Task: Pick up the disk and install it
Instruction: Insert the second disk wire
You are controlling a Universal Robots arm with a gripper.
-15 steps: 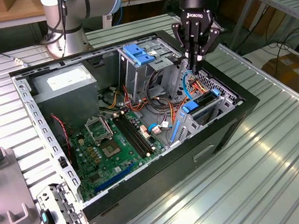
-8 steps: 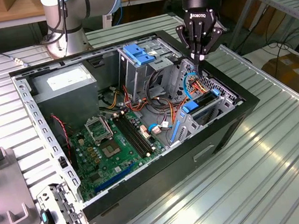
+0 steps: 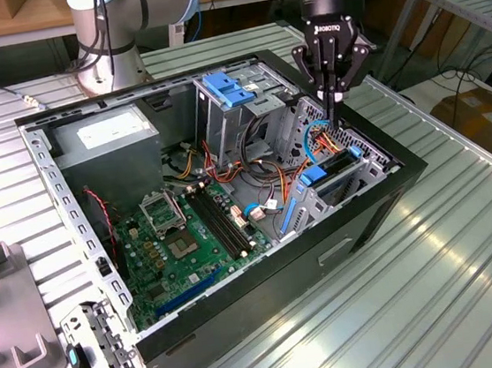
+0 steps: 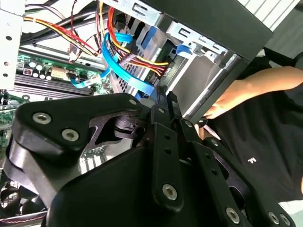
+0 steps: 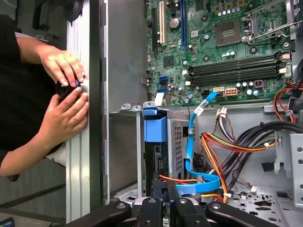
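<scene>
The disk stands on edge in a slot of the metal cage at the open computer case's corner on the exterior view's right. Its dark edge and a blue side rail show there. In the first wrist view the blue rail end sits over the disk's dark edge. My gripper hangs straight above the far end of that slot, shut, with nothing between its fingers. Both wrist views show the black fingers pressed together just over the cage and its cables, and the fingertips point down into the bay.
Blue and orange cables loop beside the slot. The case also holds a motherboard, a grey power-supply box and a taller cage with a blue latch. A person's hands rest on the table rail outside the case wall.
</scene>
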